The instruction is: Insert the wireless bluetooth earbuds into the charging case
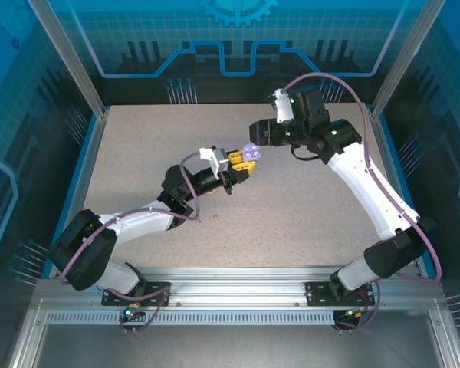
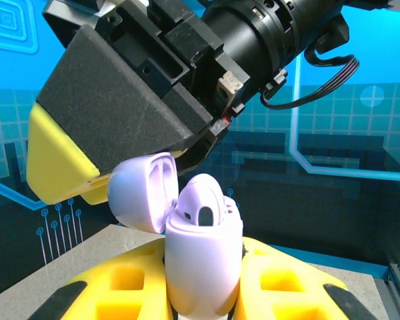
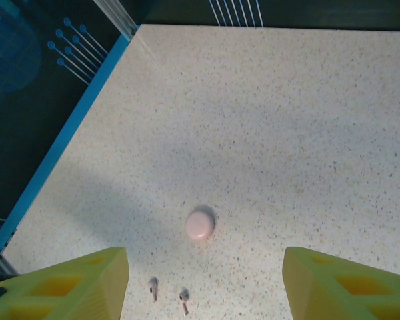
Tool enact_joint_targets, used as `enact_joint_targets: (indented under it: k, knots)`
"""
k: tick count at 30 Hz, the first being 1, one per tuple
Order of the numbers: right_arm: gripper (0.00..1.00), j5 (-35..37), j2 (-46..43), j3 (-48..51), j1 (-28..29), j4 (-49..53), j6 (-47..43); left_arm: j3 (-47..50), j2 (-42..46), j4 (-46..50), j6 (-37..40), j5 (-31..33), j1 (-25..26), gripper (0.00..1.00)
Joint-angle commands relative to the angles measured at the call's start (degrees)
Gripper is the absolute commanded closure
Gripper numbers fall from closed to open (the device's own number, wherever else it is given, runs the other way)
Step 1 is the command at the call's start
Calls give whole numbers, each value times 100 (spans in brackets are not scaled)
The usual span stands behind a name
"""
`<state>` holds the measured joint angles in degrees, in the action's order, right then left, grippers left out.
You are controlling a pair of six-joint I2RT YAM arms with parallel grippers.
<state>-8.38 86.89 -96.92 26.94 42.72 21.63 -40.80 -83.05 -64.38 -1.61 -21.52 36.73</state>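
Ok so my left gripper (image 1: 242, 161) is clamped tight on the purple charging case (image 2: 203, 267), one yellow finger on each side. I'm holding it upright in the air over the middle of the table (image 3: 287, 133). The lid (image 2: 141, 190) is flipped open and hangs off to the left. There's what looks like a purple earbud (image 2: 199, 200) seated in the top of the case, its dark little opening facing my left wrist cam.

My right gripper (image 3: 207, 280) has its jaws spread wide with nothing between them. It sits just far-right of the case. From the left wrist, one of its fingers (image 2: 120, 100), black pad with a yellow tip, is right over the open lid. Can't tell if it's actually touching.

Looking down from the right wrist, a closed pink case (image 3: 200, 224) lies on the table, with two pale earbuds (image 3: 153, 287) loose beside it, side by side but apart.
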Motion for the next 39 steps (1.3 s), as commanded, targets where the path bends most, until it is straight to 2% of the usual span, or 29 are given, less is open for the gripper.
enact_joint_targets:
  k: [1, 9, 12, 14, 17, 22, 26, 30, 34, 39]
  knots:
    - [38, -269, -216, 206, 10, 336, -54, -238, -100, -137, -77, 42, 44, 100]
    - [40, -298, -1198, 1132, 188, 565, 42, -339, -281, -172, -118, 104, 42, 100]
    - [38, 132, -1537, 1399, 134, 433, 235, -400, -382, -159, -191, 105, 41, 100]
    - [36, 478, -1687, 1484, -73, 366, 475, -451, -472, -73, -285, 149, 43, 100]
    - [34, 568, -1811, 1653, -618, 268, 859, -611, -667, 377, -512, 350, 45, 100]
    - [33, 618, -1885, 2158, -1053, 152, 1208, -942, -1309, 848, -1727, 670, 44, 100]
    - [33, 780, -2004, 2595, -1111, 149, 1324, -1626, -1935, 1974, -2769, 747, 45, 100]
    - [33, 717, -2146, 2978, -1156, 95, 1444, -2267, -2736, 2374, -3755, 708, 45, 100]
    - [33, 722, -2350, 3228, -1156, 98, 1545, -3199, -3499, 3285, -4542, 553, 58, 100]
    - [33, 743, -2480, 3347, -1166, 141, 1531, -4114, -4275, 4234, -5391, 764, 55, 100]
